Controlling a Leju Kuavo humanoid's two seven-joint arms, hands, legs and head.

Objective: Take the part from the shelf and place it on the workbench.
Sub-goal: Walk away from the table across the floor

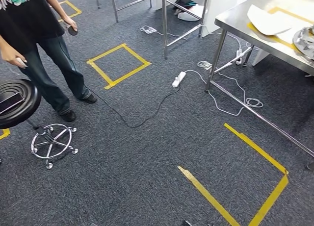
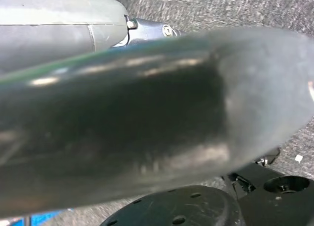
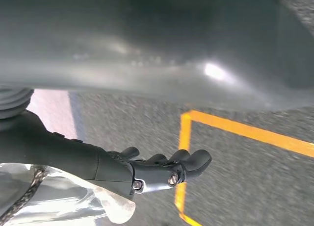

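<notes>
Head view: grey carpet seen from above. A person point(image 1: 35, 44) stands at the far left, beside a black stool point(image 1: 16, 102) on a chrome wheeled base. A white power strip point(image 1: 178, 79) lies in the middle of the floor, and its black cable point(image 1: 141, 122) snakes across the open carpet. A steel table point(image 1: 259, 37) stands at the right, with a white sheet point(image 1: 268, 20) and a shiny metal part point(image 1: 305, 42) at its far right edge. Yellow tape point(image 1: 259, 150) marks a standing box on the carpet just before the table.

The walk to the table looks like the main risk. A foot could catch the cable or the power strip, and a wide turn could brush the stool or the person.

Left wrist view: the left hand point(image 2: 148, 123) is a large blurred grey shape close to the lens. Whether it is open or closed cannot be told.

Right wrist view: the right hand point(image 3: 122, 167) hangs over carpet and a yellow tape corner point(image 3: 185, 119), its dark fingers point(image 3: 185, 162) lying nearly straight and close together. A clear glossy thing point(image 3: 63, 201) lies against the hand; it may be the task's part in a wrapper, but that is uncertain, and whether the hand truly grips it cannot be told. If it is only resting there, on fingers this straight, the sway of walking could let it slip to the floor.
</notes>
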